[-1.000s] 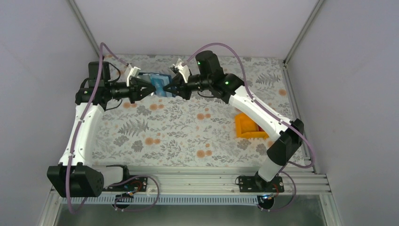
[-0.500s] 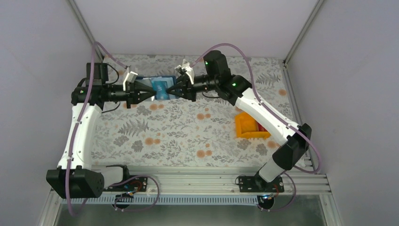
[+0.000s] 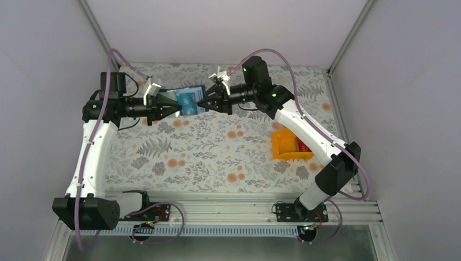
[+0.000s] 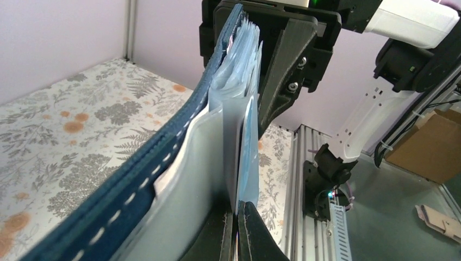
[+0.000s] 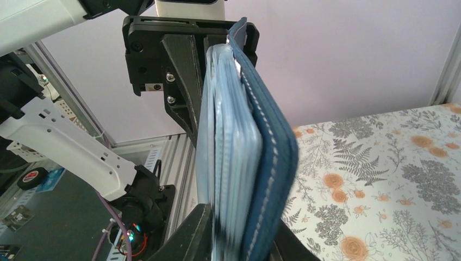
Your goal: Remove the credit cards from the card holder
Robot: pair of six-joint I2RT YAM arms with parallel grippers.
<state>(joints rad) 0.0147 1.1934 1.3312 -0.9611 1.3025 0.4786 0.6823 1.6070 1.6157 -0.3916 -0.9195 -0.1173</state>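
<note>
The card holder hangs in the air at the back of the table, between both grippers. Its navy outside and pale blue pockets show edge-on in the wrist views. My left gripper is shut on the edge of a thin blue card that sticks out of a pocket; its jaws are pressed together on it. My right gripper is shut on the holder's opposite end, one finger on each face. The other cards in the pockets are hidden.
An orange bin stands on the floral table at the right, with a red card in it. Grey walls and a metal frame enclose the back and sides. The rail with both arm bases runs along the near edge.
Both grippers stay closed on the holder. The right wrist has shifted a little right and the holder has turned to show more of its face, with the blue card showing more clearly.
</note>
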